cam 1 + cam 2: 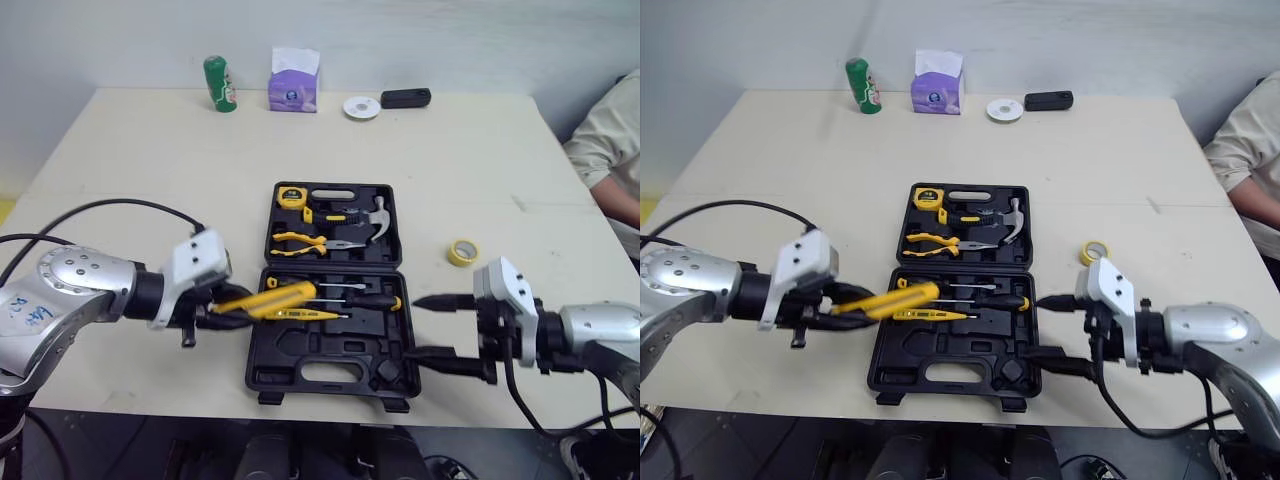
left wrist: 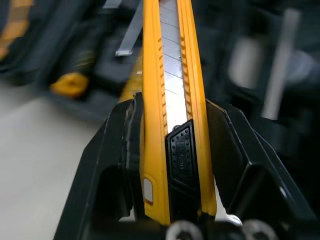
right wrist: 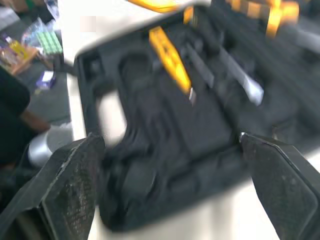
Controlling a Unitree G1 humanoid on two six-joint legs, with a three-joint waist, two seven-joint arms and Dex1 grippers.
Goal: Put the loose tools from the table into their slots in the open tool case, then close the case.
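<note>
Writing: I can see blue handwriting on the left arm's shell but can't read it. The labels on the green can and the purple tissue pack, both at the far edge of the bench, are too small for me to read.
Left end effector: closed on the yellow utility knife, which it holds over the near-left part of the tool case.
Right end effector: open, fingers spread wide, at the right edge of the case's near half.
Tool case: lying open mid-bench. The far half holds a tape measure, pliers and a hammer; the near half holds screwdrivers.
Tape roll: yellow, loose on the bench, near the case's right side.
Left wrist view adds: the knife's segmented blade and black ribbed slider, clamped between both fingers.
Right wrist view adds: the case's moulded hollows seen between the spread fingers.
Person: a sleeve at the far right of the bench.
</note>
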